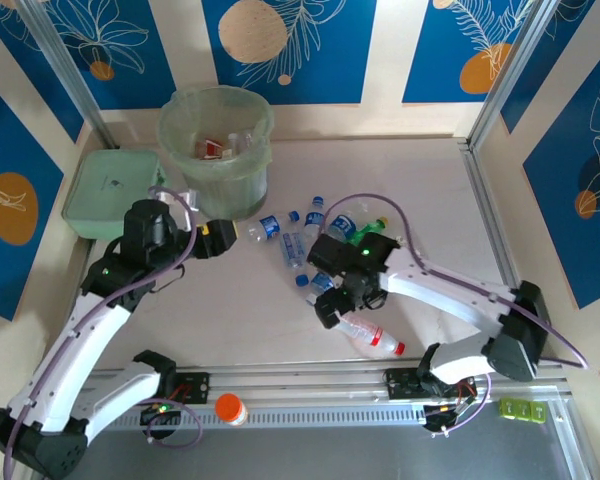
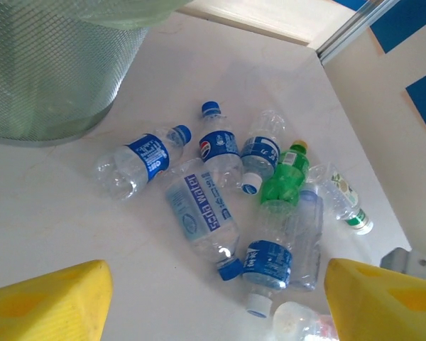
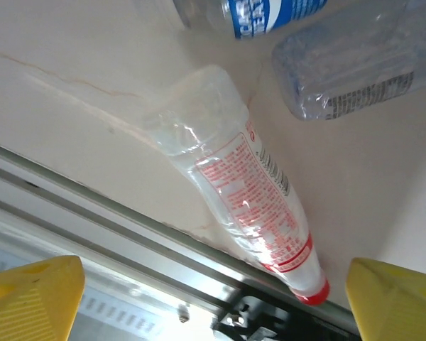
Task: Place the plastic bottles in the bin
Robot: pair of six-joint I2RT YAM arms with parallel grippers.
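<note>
Right gripper [image 3: 214, 288]: fingers spread wide, gripping nothing.
Red-labelled bottle [image 3: 245, 206]: flat on the counter [image 3: 92, 142], below those fingers, untouched.
Left gripper [image 2: 216, 302]: fingers apart, empty.
Plastic bottles [image 2: 227, 192]: clustered ahead of that gripper.
Bin [image 2: 50, 78]: ahead-left of it, beside the cluster.

Bright, even indoor light; soft shadows, a little glare.
From above, the desk [image 1: 430, 200] is evenly lit and sharp, with only faint shadows under the arms. In the left wrist view the plastic bottles [image 2: 220, 192] are crisp with small highlights, while the yellow fingers [image 2: 50, 302] of the left hand [image 2: 216, 284] are blurred, close to the lens. In the right wrist view glare whitens the red-labelled bottle [image 3: 248, 206] near its cap and streaks the metal rail [image 3: 92, 213].
</note>
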